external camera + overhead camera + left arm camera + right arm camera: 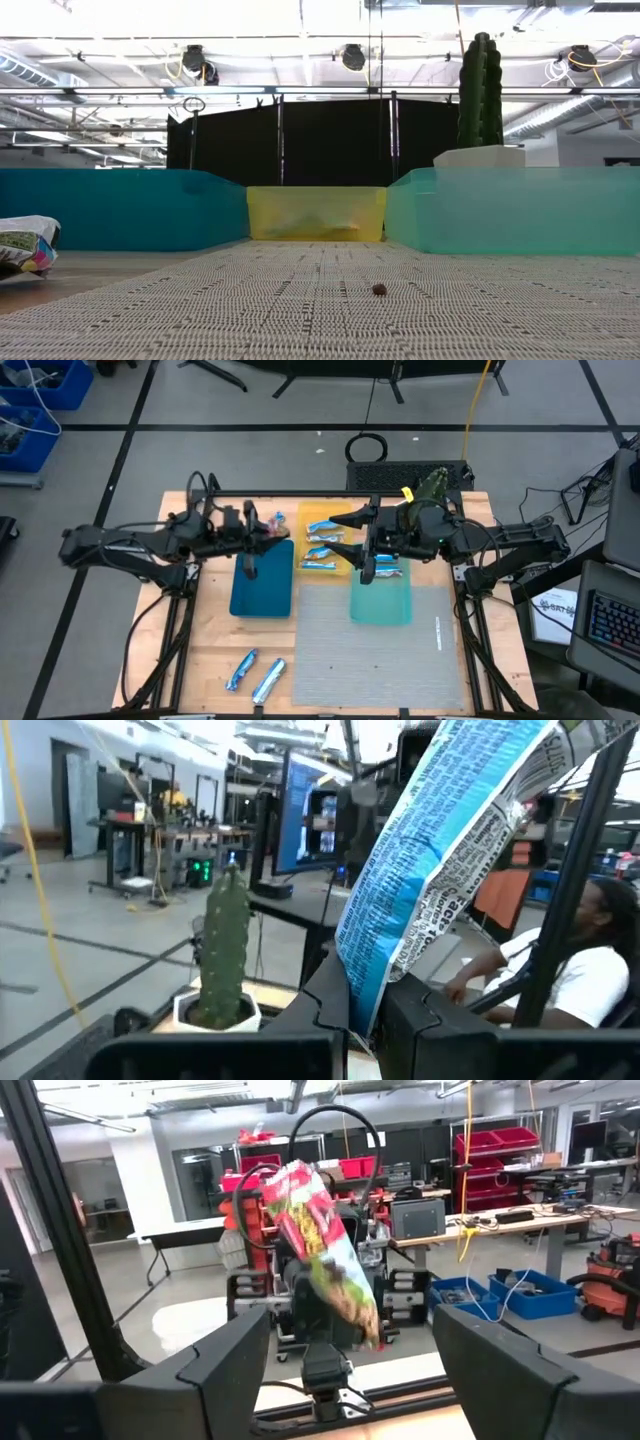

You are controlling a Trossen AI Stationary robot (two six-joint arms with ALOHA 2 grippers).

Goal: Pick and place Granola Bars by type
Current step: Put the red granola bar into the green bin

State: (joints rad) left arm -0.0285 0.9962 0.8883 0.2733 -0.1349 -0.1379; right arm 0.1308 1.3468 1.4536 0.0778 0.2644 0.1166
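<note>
My left gripper [266,532] hovers over the far end of the blue tray [262,585], pointing level toward the table's right, shut on a granola bar [440,850]. That side of the wrapper is blue and white; in the right wrist view the bar [325,1250] looks red and green. My right gripper [351,538] faces it, open, above the yellow tray [340,570]. Several blue-and-white bars [322,543] lie in the yellow tray. Two more bars [241,670] [268,680] lie flat on the table by its near edge. My left gripper pinches the granola bar's lower end [362,1005] between its two fingers. The fingers come level from the table's left. The bar is lifted clear of the trays and stands up past the fingers, leaning a little.
A grey mat [380,660] covers the table's near right part, with a crumb [379,289] and a thin white stick [437,632] on it. A potted cactus [432,484] stands at the far right corner. A person sits beyond the table [575,960].
</note>
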